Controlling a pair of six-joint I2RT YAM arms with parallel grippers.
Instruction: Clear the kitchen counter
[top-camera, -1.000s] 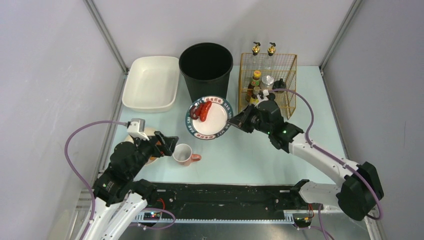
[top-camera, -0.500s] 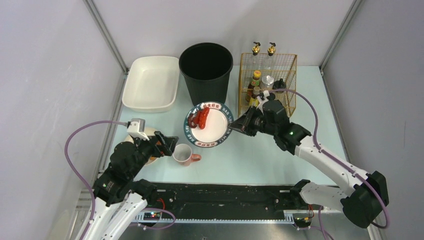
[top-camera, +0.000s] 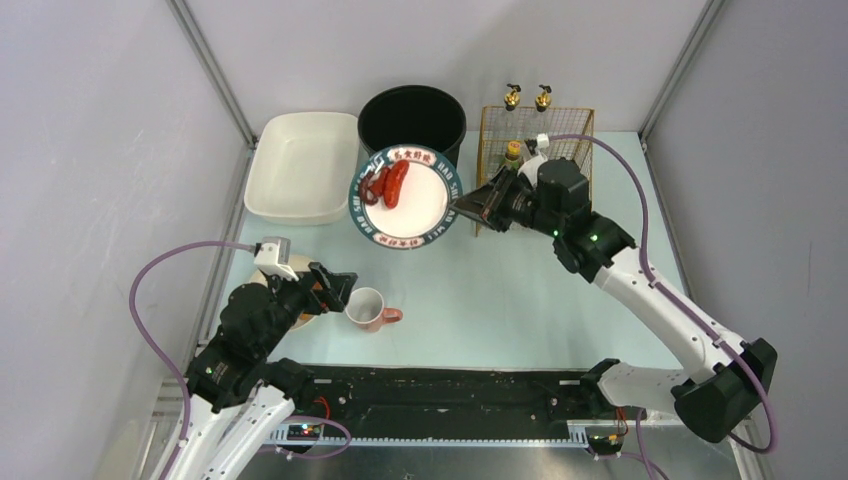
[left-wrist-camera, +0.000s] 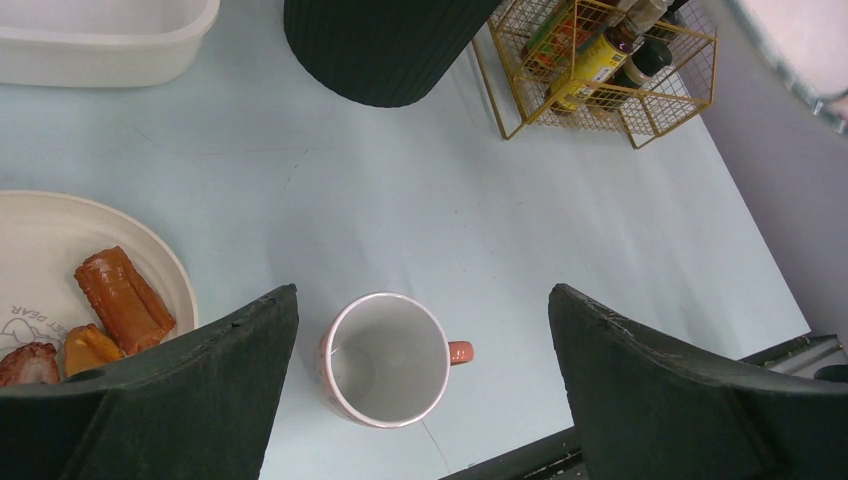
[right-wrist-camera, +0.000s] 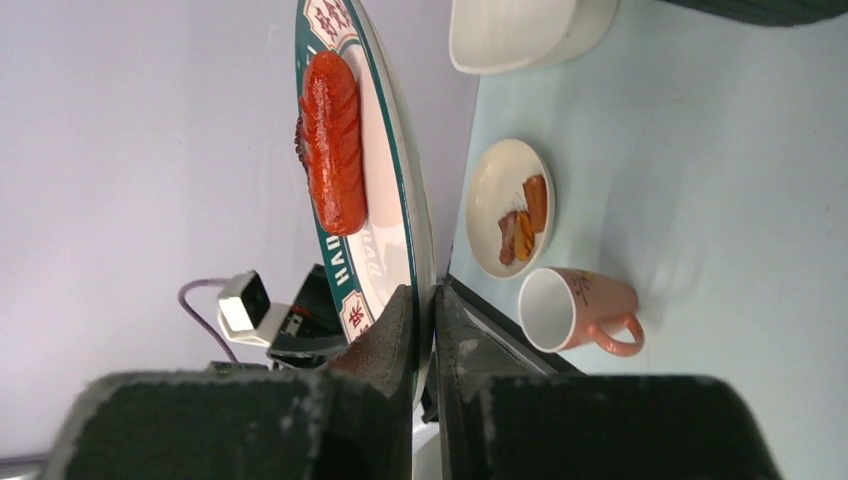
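Observation:
A green-rimmed white plate (top-camera: 405, 195) carrying red sausages (top-camera: 392, 183) hangs tilted in the air, just in front of the black bin (top-camera: 412, 112). My right gripper (top-camera: 462, 208) is shut on the plate's right rim; the right wrist view shows the rim (right-wrist-camera: 420, 240) pinched between both fingers, the sausage (right-wrist-camera: 333, 150) lying on the plate. My left gripper (left-wrist-camera: 422, 300) stands open above a pink mug (left-wrist-camera: 388, 358) on the pale mint-green kitchen counter (top-camera: 520, 300). The mug (top-camera: 368, 308) is upright and empty. A small cream plate (left-wrist-camera: 60, 250) with brown food pieces sits left of it.
A white rectangular tray (top-camera: 303, 165) lies at the back left. At the back right stands a gold wire basket (top-camera: 535, 150) of bottles. A black rail (top-camera: 440, 395) runs along the front edge. Grey walls and metal posts close the sides.
My right arm has lifted the plate with sausages higher over the counter. The left arm has not moved.

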